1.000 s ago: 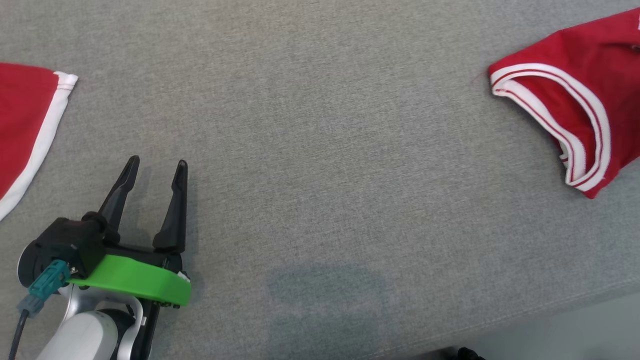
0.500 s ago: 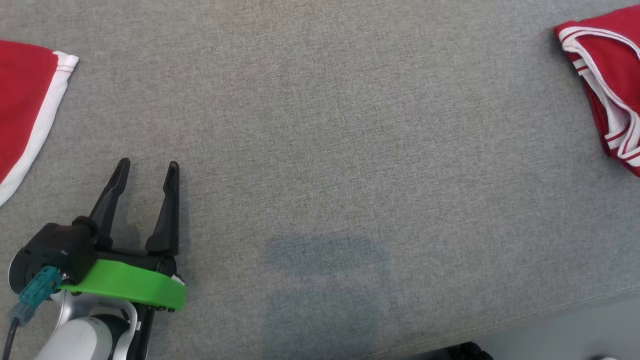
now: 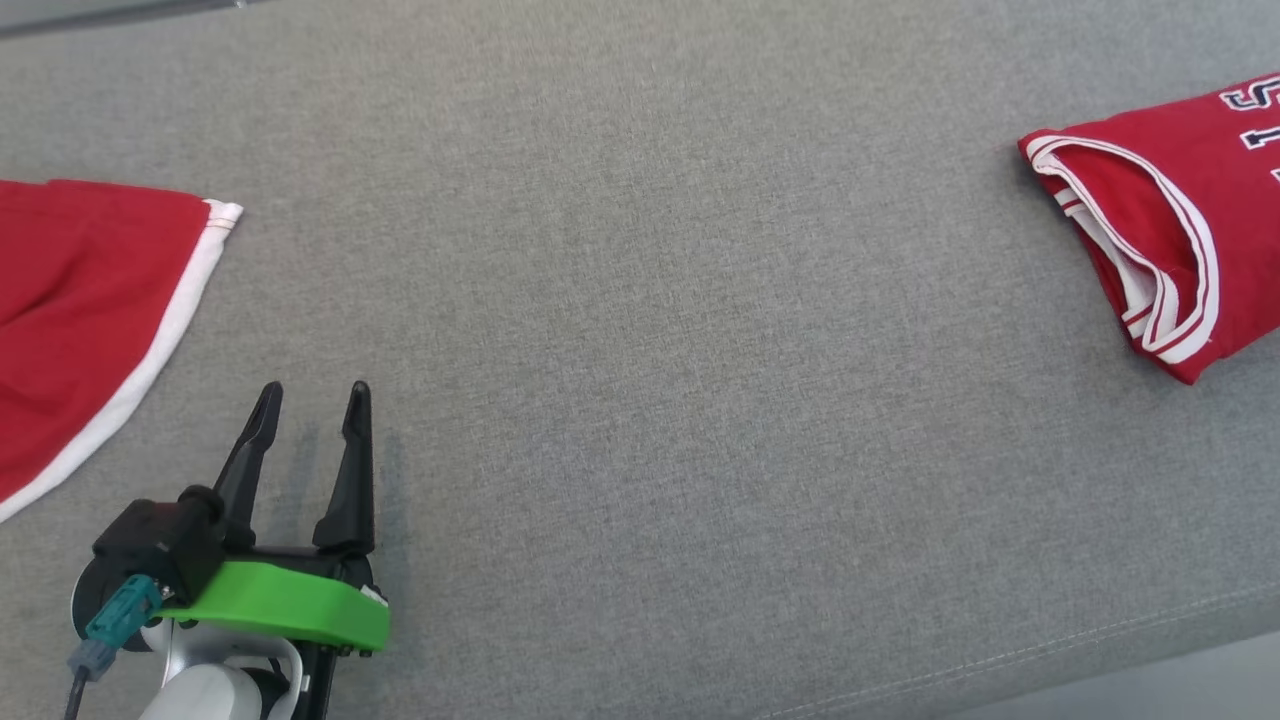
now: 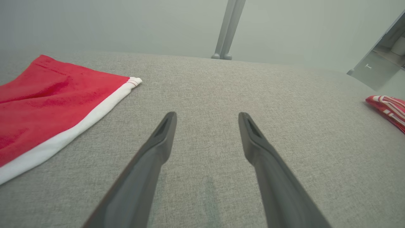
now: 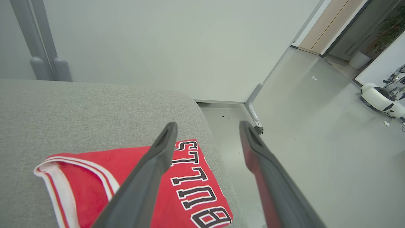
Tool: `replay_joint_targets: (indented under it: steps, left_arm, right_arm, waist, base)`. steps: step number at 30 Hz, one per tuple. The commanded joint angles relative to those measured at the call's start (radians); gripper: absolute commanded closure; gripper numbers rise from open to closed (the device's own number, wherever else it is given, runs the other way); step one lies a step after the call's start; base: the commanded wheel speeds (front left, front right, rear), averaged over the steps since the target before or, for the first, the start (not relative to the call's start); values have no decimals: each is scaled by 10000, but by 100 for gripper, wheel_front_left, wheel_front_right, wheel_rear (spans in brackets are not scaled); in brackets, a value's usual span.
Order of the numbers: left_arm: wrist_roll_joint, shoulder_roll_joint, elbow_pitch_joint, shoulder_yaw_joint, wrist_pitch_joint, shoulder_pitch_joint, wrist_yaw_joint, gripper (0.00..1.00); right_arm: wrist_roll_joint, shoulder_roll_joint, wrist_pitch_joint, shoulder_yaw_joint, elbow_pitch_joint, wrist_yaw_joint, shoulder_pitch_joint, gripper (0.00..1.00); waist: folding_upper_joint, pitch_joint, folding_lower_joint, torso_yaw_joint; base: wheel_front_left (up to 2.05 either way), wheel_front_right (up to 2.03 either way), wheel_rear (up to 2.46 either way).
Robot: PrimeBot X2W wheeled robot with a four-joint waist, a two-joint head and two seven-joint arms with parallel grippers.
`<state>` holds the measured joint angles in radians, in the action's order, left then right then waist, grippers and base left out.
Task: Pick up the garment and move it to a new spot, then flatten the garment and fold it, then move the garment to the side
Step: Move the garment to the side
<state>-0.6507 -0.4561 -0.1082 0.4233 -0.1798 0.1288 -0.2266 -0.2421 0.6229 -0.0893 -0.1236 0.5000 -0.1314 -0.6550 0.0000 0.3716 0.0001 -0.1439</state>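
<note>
The grey cushion (image 3: 640,300) is the one large thing here, a wide cloth-covered top that bears everything else.

On it lie two red garments. The shorts (image 3: 90,290), with a white band along the hem, lie somewhat rumpled, near the left gripper (image 3: 315,392), ahead of its fingertips and off to its left. They do not touch it. The jersey (image 3: 1140,200) is the task's thing. It lies folded into a compact block, white-trimmed opening turned inward and lettering up. It is well apart from the left gripper, far off to that gripper's right, and it sits near the cushion's end. In the right wrist view it is below the right gripper (image 5: 208,125), under the left-hand finger, with the floor past the fingertips.

That spot at the end suits the last step, I judge: folded and set aside, it leaves the middle free.

There are two grippers, each with two dark fingers. The left one hovers low over bare cushion, jaws spread, nothing between them; it looks parked out of the way. The right one also stands with its jaws wide apart and clasps nothing; the jersey lies free beneath. So I judge the placing done.
</note>
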Motion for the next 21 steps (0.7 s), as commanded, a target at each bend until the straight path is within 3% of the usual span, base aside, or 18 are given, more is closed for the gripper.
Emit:
replay_joint_targets:
  steps: [1,7,11,12,17,21]
  left_arm:
    - [-157,111,164,-104,-207,-197,36,0]
    - [-298,336,852,-565,-638,-633,5,0]
    - [-258,519,1235,-843,-779,-891,146,0]
    - [-258,519,1235,-843,-779,-891,146,0]
    - [-47,774,1577,-1181,-866,-1158,451,0]
    - [425,1087,1712,-1648,-851,-1357,663,0]
  right_arm:
    - [-177,41,320,-120,-453,15,707,0]
    - [-587,-647,1064,-680,-2668,15,3208,0]
    - [-254,-1622,1433,-947,-3882,11,4731,0]
    - [-254,-1622,1433,-947,-3882,11,4731,0]
    - [208,-3055,2230,-781,-4667,14,6230,0]
    - [599,-3842,3014,-382,-4361,15,7114,0]
  waist:
    - [0,-1370,-1,434]
    - [0,-2102,-1,819]
    - [0,-2433,-1,1113]
    - [0,-2433,-1,1113]
    - [0,-2813,-1,1409]
    - [0,-3067,-1,1653]
  base:
    - [0,0,0]
    - [0,0,0]
    - [0,0,0]
    - [0,0,0]
    - [0,0,0]
    - [0,0,0]
